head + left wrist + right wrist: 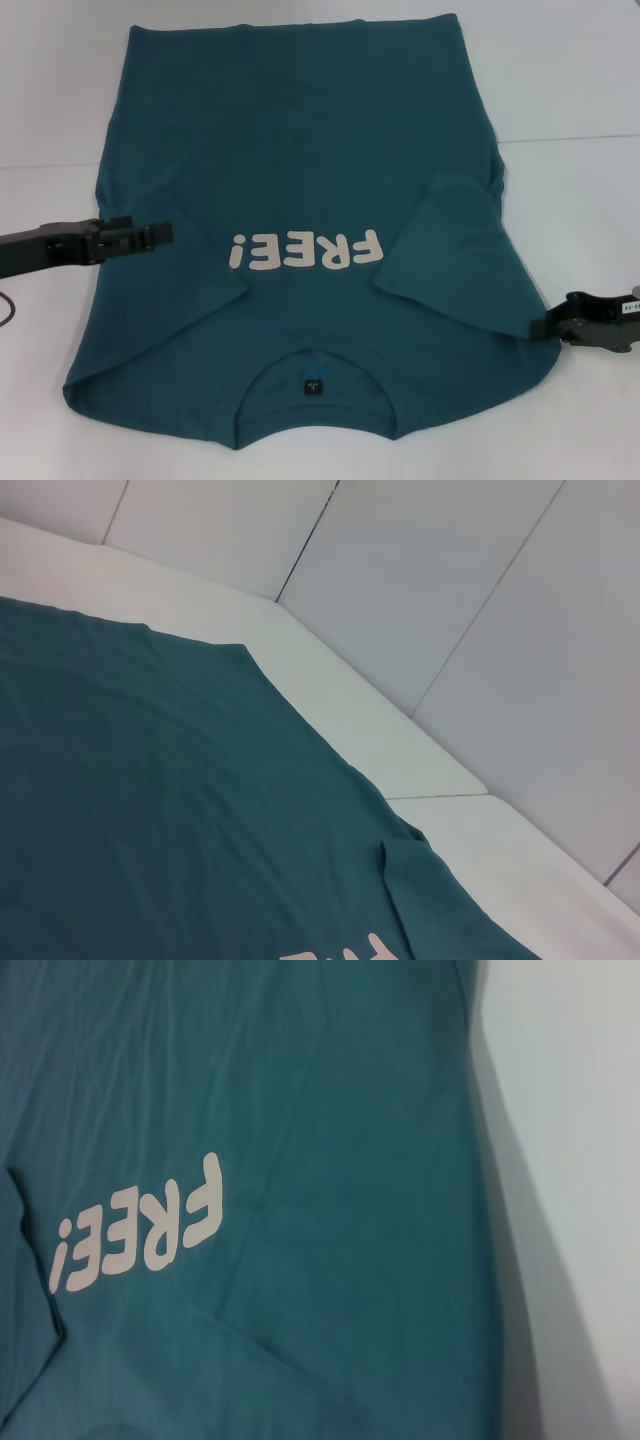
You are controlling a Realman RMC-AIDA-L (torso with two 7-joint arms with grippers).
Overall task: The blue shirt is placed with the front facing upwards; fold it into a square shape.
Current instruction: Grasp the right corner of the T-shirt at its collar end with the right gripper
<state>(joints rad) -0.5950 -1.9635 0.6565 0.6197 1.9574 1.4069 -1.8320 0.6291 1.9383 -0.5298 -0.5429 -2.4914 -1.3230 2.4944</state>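
The blue shirt lies flat on the white table, front up, with its collar and small dark neck label nearest me and its hem far away. White "FREE!" lettering runs across the chest. Both sleeves are folded inward: the right sleeve lies over the body, and the left sleeve is tucked flat. My left gripper reaches in over the shirt's left edge at chest height. At the shirt's right edge, my right gripper sits by the folded sleeve's corner. The wrist views show the shirt cloth and the lettering.
The white table extends past the shirt on all sides, with a thin seam crossing it on the right. Pale wall panels rise behind the far edge. A thin cable hangs at the left border.
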